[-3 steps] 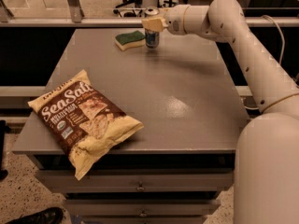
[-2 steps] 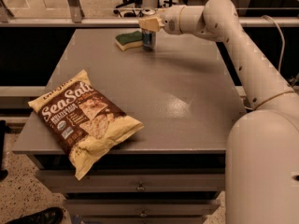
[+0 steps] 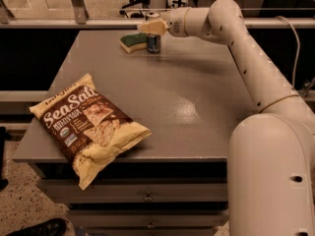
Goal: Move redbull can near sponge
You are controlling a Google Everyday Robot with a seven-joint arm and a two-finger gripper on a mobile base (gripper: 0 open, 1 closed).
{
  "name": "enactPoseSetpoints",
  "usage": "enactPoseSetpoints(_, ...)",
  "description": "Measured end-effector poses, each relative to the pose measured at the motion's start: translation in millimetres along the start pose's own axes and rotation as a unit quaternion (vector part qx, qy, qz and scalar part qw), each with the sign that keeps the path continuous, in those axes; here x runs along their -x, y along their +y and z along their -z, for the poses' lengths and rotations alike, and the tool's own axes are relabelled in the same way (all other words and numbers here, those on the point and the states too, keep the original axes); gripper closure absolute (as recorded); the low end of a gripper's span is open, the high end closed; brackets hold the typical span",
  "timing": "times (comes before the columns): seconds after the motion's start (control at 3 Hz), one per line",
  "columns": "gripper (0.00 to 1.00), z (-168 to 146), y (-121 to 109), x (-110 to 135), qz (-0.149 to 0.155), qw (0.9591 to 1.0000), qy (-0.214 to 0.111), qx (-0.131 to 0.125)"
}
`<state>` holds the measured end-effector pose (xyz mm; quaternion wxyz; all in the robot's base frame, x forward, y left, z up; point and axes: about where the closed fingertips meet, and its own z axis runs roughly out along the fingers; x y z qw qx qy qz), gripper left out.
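The redbull can (image 3: 153, 44) stands upright at the far side of the grey table (image 3: 162, 97), right beside the sponge (image 3: 133, 42), a green-topped yellow pad just to its left. My gripper (image 3: 151, 28) reaches in from the right and sits at the can, open around its upper part. The can's top shows above the fingers (image 3: 147, 26). Can and sponge are almost touching.
A large brown and yellow SeaSalt chip bag (image 3: 88, 127) lies at the table's front left corner, overhanging the edge. My arm (image 3: 246, 58) crosses above the table's right side. A glass rail and chairs stand behind the table.
My gripper and the can have shifted a little to the left, closer to the sponge. The sponge and the chip bag have not moved.
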<state>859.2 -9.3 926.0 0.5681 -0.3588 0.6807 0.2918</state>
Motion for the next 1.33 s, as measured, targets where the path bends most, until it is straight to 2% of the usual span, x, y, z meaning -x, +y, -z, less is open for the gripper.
enactPoseSetpoints(0.33, 0.00, 3, -3, -1, 0.000, 1.0000, -0.002, -0.003)
enactPoseSetpoints(0.67, 0.00, 31, -14, 5, 0.017, 0.9997, -0.006, -0.013)
enactPoseSetpoints(1.0, 0.00, 91, -31, 21, 0.056, 0.9978, -0.014, -0.035)
enactPoseSetpoints(1.33, 0.00, 160, -46, 44, 0.095, 0.9917, -0.024, -0.082)
